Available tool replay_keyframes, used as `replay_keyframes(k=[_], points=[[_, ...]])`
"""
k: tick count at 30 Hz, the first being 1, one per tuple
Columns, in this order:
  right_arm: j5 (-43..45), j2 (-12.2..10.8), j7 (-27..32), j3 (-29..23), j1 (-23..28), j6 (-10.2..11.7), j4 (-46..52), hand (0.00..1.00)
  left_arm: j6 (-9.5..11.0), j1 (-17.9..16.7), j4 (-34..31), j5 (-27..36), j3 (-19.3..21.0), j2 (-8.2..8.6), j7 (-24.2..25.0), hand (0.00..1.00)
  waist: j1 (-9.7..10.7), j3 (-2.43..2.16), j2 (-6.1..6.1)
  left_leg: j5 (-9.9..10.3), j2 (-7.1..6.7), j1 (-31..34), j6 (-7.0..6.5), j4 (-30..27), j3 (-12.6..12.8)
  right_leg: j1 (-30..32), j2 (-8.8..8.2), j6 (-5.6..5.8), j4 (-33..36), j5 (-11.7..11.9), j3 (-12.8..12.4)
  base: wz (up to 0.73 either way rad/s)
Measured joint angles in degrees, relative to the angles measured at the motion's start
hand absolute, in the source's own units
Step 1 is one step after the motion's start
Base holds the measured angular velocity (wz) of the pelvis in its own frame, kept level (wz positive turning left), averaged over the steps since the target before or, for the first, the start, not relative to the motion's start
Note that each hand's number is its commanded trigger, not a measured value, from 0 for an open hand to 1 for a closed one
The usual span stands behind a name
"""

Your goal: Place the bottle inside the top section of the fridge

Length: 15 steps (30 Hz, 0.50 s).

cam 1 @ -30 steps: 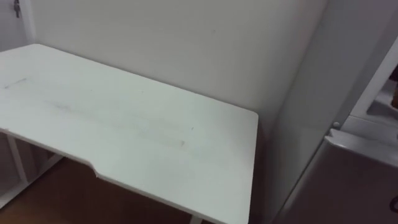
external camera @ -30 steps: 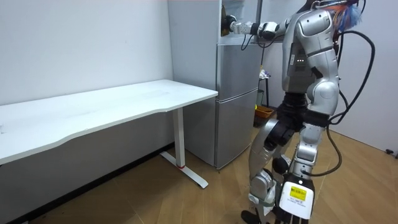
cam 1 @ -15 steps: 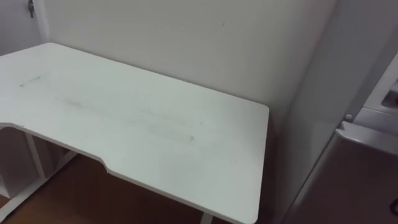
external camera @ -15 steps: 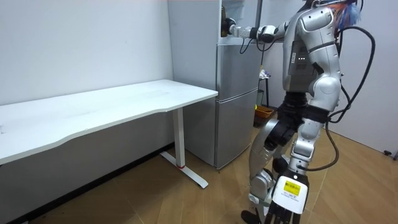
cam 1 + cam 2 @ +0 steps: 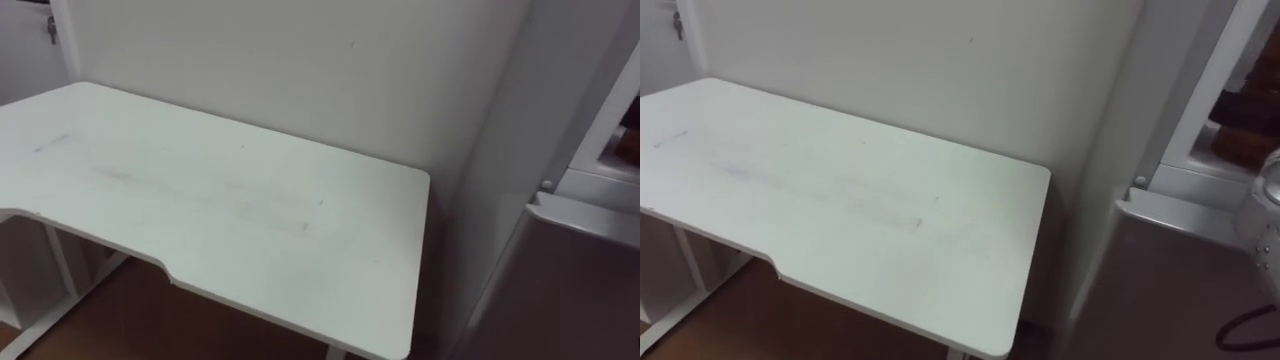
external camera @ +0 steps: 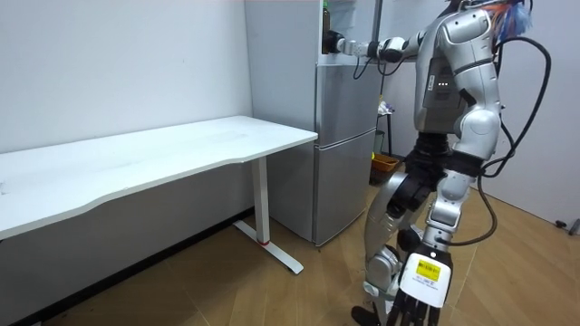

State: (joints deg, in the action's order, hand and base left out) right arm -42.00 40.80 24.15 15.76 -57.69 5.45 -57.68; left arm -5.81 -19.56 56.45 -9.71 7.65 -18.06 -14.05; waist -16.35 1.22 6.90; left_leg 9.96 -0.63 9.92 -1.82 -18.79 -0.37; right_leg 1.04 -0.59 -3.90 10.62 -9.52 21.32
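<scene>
Pale walls and a wooden floor [image 6: 272,290] surround a grey fridge [image 6: 344,145], and we see the robot standing just in front of it, on the room view's right. A white table [image 5: 220,200] stands just beside the fridge, its end close to the fridge's side. From the room view we make out the right arm stretched level into the upper compartment, with the right hand [image 6: 334,42] just inside the opening; the left arm hangs bent at the robot's side. Whether that right hand is clenched, released or grasping anything, we cannot tell. The eye views face the table top and the fridge's side. The right eye view shows something the room view shows too: a dark brownish shape [image 5: 1243,128] inside the upper opening. We cannot tell whether it is the bottle.
</scene>
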Motion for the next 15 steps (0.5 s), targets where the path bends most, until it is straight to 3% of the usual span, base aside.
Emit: replay_keyframes(k=[7,15], points=[[-0.5,0.0,-3.4,0.0,0.5,-0.6,0.0,0.0,0.1,-0.7,0.2,0.0,0.8,0.0,0.0,0.0,0.2,-0.54,0.85,-0.3,-0.07,-1.1,0.01,1.2,0.2,-0.2,-0.08,-0.01,-0.1,0.0,-0.7,-0.04],[-0.7,0.0,-6.5,-0.5,1.0,-3.0,0.0,0.0,0.1,-0.7,-0.2,0.0,1.4,0.33,0.0,0.0,0.5,-0.52,0.95,-0.3,-0.23,-3.6,0.03,2.2,0.2,-2.5,-0.06,0.06,-1.0,-0.1,-0.7,0.0]])
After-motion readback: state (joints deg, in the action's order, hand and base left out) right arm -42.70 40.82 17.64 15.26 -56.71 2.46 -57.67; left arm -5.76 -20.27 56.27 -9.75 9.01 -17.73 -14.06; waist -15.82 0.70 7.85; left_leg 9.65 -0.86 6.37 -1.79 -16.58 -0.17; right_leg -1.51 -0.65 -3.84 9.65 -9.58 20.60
